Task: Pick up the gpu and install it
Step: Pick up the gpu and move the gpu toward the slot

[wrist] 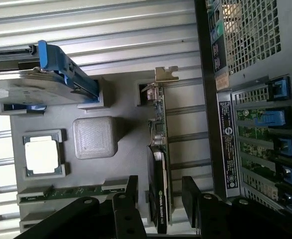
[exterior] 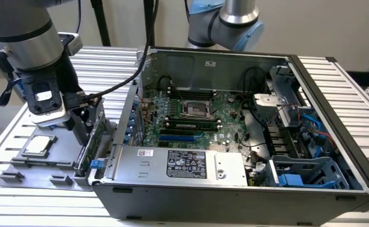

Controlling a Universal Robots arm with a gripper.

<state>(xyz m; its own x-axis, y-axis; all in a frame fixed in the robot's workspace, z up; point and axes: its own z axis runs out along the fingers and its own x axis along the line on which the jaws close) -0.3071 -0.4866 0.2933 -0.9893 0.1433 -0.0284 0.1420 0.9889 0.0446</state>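
Note:
The gpu (wrist: 160, 164) stands on edge in a slot of the grey holder tray (wrist: 131, 149), its silver end bracket (wrist: 166, 74) at one end and its green board facing the computer case. In the exterior view the gpu (exterior: 93, 138) sits just outside the case's left wall. My gripper (wrist: 162, 199) is open and straddles the card, one black finger (wrist: 132, 191) on each side with a small gap to the card. The exterior view has the gripper (exterior: 88, 128) low over the tray at its left.
The open computer case (exterior: 336, 118) lies right of the tray, with the motherboard (exterior: 191, 111), a blue expansion slot (exterior: 179, 138) and the power supply (exterior: 178, 164) inside. The tray also holds a processor (wrist: 41, 155), a memory stick (wrist: 71, 191) and a hard drive in blue frame (wrist: 41, 84). Another arm (exterior: 230, 21) stands behind.

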